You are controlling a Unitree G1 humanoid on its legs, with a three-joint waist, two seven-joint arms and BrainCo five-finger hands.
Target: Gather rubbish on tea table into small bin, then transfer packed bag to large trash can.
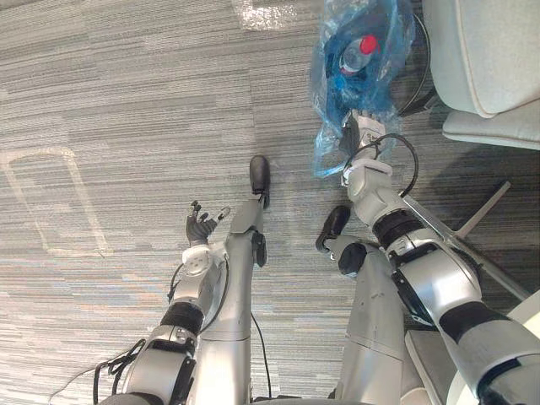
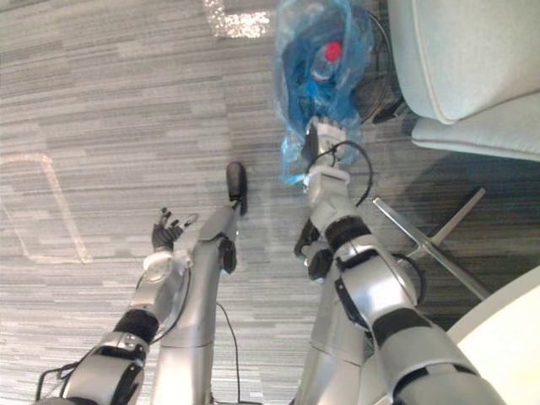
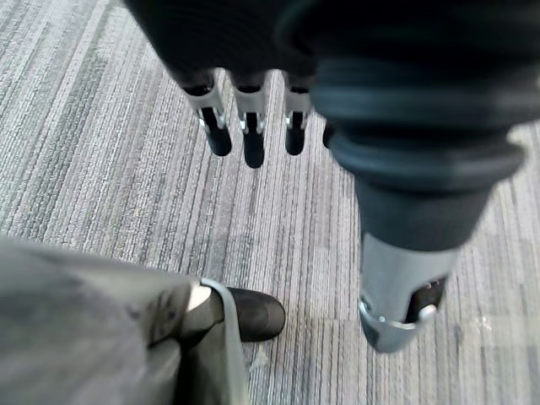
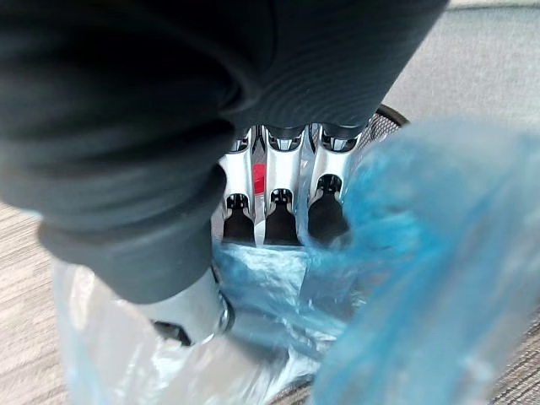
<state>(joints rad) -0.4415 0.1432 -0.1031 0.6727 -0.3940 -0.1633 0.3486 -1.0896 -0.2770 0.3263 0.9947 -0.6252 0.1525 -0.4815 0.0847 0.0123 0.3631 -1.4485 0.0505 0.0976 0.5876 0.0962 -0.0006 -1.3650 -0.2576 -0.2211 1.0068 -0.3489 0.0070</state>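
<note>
A blue see-through rubbish bag (image 1: 359,67) hangs over the grey carpet, holding a bottle with a red cap (image 1: 368,44). My right hand (image 1: 363,128) grips the bag's gathered plastic. In the right wrist view its fingers (image 4: 278,207) and thumb are curled into the blue film (image 4: 422,253). The black wire rim of the small bin (image 1: 423,63) shows just behind the bag. My left hand (image 1: 199,226) hangs low on the left side, away from the bag. Its fingers (image 3: 251,126) are relaxed and hold nothing.
A light grey upholstered seat (image 1: 489,59) stands to the right of the bag, with slanted metal legs (image 1: 472,224) below it. A white rounded table edge (image 2: 506,337) sits at the lower right. Pale tape lines (image 1: 51,194) mark the carpet on the left.
</note>
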